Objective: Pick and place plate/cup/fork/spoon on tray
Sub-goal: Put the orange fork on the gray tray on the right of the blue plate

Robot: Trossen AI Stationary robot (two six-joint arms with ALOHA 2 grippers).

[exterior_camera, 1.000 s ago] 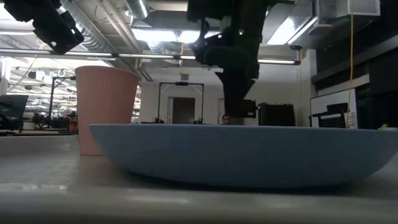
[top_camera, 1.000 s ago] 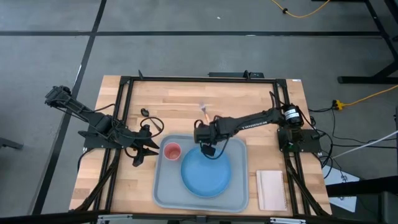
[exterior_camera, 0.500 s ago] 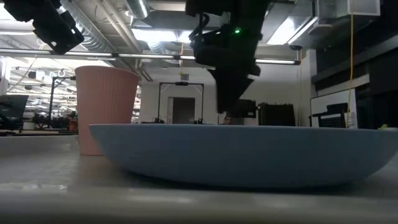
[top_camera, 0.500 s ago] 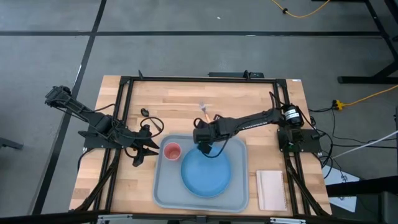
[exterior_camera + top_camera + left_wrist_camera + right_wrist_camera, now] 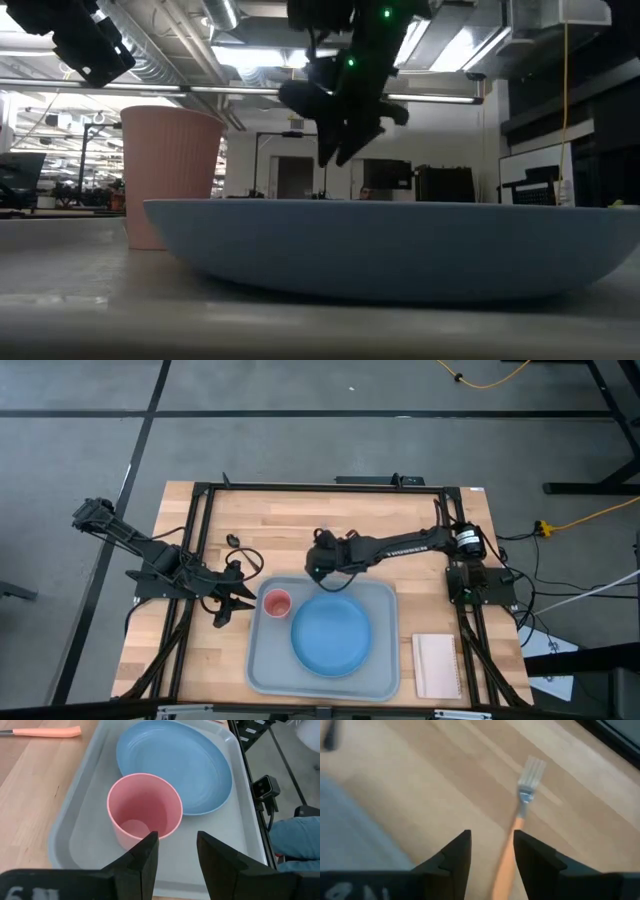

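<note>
**Right arm lines up on the fork; plate and cup sit on the tray**

The right gripper (image 5: 318, 567) hovers over bare wood just off the tray's (image 5: 262, 666) far rim. Its fingers (image 5: 451, 860) are parted a little and hold nothing. The fork (image 5: 520, 815) lies flat on the table ahead of them, its orange handle running toward the gap between them and its silver tines pointing away. The blue plate (image 5: 330, 637) and pink cup (image 5: 276, 603) stand on the tray. The spoon lies on the table near the left arm's cable.

The left gripper (image 5: 174, 851) waits beside the tray with the cup right in front of its slightly open, empty fingers.

The fork looks light, stiff and thin. Lying flat, it probably gives little to grip and may slip. Pinching across the handle near its middle seems safest.
</note>
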